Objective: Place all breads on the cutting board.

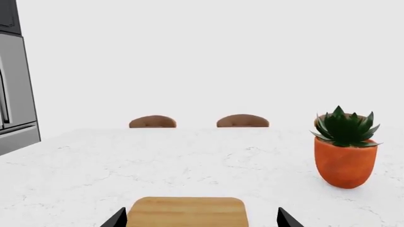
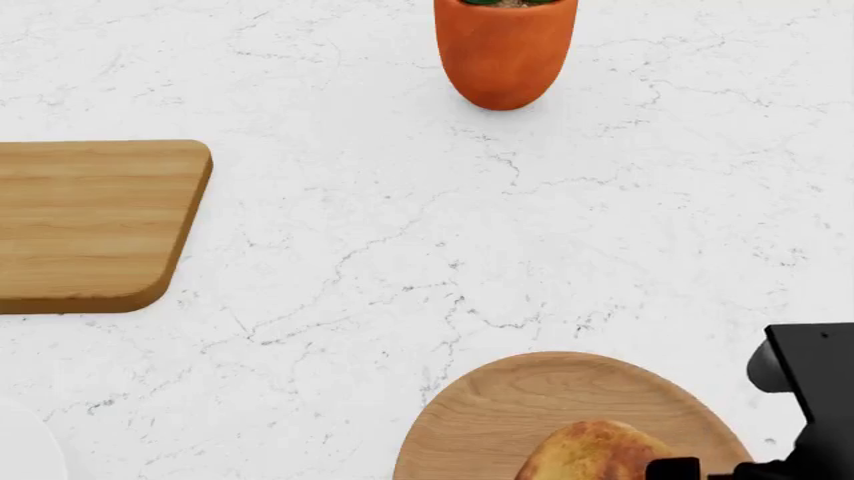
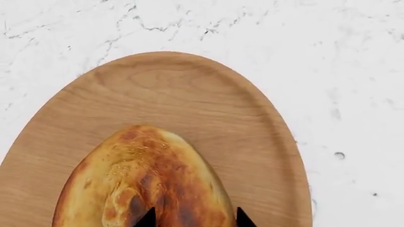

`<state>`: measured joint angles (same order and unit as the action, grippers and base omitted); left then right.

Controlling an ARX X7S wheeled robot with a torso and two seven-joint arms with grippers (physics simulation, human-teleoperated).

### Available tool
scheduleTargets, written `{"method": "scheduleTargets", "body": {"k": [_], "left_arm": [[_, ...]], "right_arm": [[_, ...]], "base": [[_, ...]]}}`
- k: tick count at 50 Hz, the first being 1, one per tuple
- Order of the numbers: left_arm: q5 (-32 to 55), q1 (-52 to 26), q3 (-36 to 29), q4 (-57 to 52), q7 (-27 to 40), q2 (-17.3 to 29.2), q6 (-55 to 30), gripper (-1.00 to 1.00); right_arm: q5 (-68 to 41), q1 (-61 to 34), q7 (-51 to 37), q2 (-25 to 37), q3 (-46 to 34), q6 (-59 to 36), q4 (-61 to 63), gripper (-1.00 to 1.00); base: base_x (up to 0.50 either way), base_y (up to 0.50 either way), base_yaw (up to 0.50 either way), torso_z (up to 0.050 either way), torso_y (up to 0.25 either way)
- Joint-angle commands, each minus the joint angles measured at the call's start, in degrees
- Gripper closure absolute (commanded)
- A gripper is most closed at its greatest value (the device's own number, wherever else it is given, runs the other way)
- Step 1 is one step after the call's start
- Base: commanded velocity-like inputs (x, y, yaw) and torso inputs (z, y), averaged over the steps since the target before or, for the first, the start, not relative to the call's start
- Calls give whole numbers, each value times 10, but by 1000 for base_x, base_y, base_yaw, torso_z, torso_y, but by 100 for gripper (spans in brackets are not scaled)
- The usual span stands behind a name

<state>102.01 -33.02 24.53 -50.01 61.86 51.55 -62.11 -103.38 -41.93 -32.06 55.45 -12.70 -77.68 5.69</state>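
Note:
One bread (image 3: 139, 175), golden-brown with dark toasted spots, lies on a round wooden plate (image 3: 189, 90) at the near right of the table; it also shows as the bread (image 2: 587, 455) in the head view. My right gripper (image 3: 196, 220) has its black fingertips closed in on the loaf's rim, one tip on top of it and one at its edge. The cutting board (image 2: 94, 225) lies at the far left of the table, bare. My left gripper (image 1: 202, 220) is open on the near side of the cutting board (image 1: 187, 212), pointing towards it, holding nothing.
An orange pot with a green succulent (image 2: 505, 50) stands at the back centre of the white marble table. A white plate's edge (image 2: 20, 445) shows at the near left. Two chair backs (image 1: 152, 122) and a steel fridge (image 1: 16, 85) lie beyond the table.

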Motion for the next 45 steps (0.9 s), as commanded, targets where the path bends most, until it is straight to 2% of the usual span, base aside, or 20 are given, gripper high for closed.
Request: {"method": "scheduleTargets", "body": {"k": [1, 22, 30, 34, 36, 40, 42, 45], "left_arm": [[0, -1, -2, 0, 2, 2, 3, -100], [8, -4, -1, 0, 7, 10, 11, -100], [9, -5, 0, 4, 5, 19, 10, -100], [20, -22, -12, 17, 8, 40, 9, -100], [21, -49, -38, 33, 8, 66, -1, -100], [86, -115, -108, 63, 22, 123, 0, -100], [119, -195, -182, 83, 27, 166, -18, -100], [172, -310, -273, 128, 36, 188, -46, -100]], "right_arm": [[-82, -17, -36, 26, -17, -5, 23, 100], [-230, -185, -138, 52, -46, 25, 49, 100], [-236, -210, -140, 60, -38, 33, 43, 100], [-233, -212, -137, 65, -30, 39, 40, 100], [-235, -212, -135, 67, -27, 40, 41, 100], [-238, -219, -138, 72, -31, 38, 40, 100], [-237, -220, -138, 73, -31, 38, 40, 100], [-234, -218, -134, 75, -28, 37, 40, 100]], "base": [[0, 0, 0, 0, 0], [0, 0, 0, 0, 0], [0, 0, 0, 0, 0], [0, 0, 0, 0, 0], [0, 0, 0, 0, 0], [0, 0, 0, 0, 0], [0, 0, 0, 0, 0], [0, 0, 0, 0, 0]]}}
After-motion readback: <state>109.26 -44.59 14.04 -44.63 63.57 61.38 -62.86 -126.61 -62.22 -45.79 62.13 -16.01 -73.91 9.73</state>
